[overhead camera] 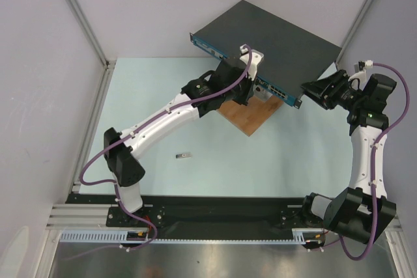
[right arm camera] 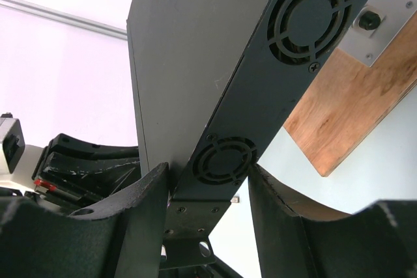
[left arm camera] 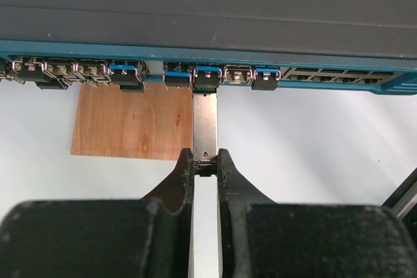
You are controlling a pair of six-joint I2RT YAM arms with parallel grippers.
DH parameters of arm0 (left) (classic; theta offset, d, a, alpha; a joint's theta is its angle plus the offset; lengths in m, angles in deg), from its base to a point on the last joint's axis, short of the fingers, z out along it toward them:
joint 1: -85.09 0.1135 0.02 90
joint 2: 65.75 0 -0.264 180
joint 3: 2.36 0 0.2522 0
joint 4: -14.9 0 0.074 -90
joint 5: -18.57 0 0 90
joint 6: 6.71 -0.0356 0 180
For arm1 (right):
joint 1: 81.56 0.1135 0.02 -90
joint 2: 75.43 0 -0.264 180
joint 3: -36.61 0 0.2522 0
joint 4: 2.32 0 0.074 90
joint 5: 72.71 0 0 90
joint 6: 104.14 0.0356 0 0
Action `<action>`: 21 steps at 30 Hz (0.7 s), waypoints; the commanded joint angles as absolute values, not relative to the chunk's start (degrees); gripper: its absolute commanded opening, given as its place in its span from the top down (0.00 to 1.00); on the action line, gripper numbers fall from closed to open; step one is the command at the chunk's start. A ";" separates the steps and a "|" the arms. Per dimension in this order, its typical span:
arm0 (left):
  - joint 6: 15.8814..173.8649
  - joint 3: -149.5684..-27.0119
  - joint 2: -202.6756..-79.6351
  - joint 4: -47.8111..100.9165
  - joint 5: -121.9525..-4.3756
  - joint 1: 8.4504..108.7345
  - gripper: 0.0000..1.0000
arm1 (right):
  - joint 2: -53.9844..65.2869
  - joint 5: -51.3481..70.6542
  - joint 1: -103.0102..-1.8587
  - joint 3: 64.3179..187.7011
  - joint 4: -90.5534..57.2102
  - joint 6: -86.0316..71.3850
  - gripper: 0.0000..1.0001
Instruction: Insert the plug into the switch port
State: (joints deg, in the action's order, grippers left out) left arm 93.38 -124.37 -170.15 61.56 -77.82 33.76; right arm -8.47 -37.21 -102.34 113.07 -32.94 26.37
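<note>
1. Where the two dark fingers of the left gripper (left arm camera: 204,162) close together, they pinch the near end of the plug (left arm camera: 204,125), a narrow silver metal module that points straight away from the wrist camera.
2. The plug's far end, edged in green, sits at the mouth of one port in the blue front face of the switch (left arm camera: 208,4), just under a blue latch. How far it has entered cannot be told.
3. Ports on either side of it already hold modules with blue or silver latches.
4. The switch (overhead camera: 273,37) is a flat dark grey box held up well above the far side of the table (overhead camera: 260,161), turned at an angle, with its front edge over the wooden board (overhead camera: 251,116).
5. The right gripper (right arm camera: 208,177) clamps the switch's right end, one finger on the top face and the other on the underside, beside a round fan vent.
6. From above, the left gripper (overhead camera: 251,86) is at the front face and the right gripper (overhead camera: 313,89) at the side.
7. A small metal piece (overhead camera: 185,155) lies on the table, well apart from the board.
</note>
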 commanded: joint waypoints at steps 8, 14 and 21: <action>96.12 -133.71 -174.11 58.97 -77.84 35.78 1.00 | -6.61 -39.92 -99.05 113.22 -26.89 25.76 0.53; 96.13 -134.51 -175.70 58.63 -77.23 35.70 1.00 | -6.52 -39.92 -98.96 113.22 -26.97 25.68 0.54; 91.91 -135.03 -175.26 51.78 -75.56 35.61 1.00 | -6.35 -39.83 -98.79 113.13 -27.15 25.41 0.56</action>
State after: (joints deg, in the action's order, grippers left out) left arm 94.60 -132.10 -173.45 68.14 -75.72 34.33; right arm -8.45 -37.10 -102.36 113.07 -32.92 26.33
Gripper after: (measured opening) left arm 0.124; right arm 0.533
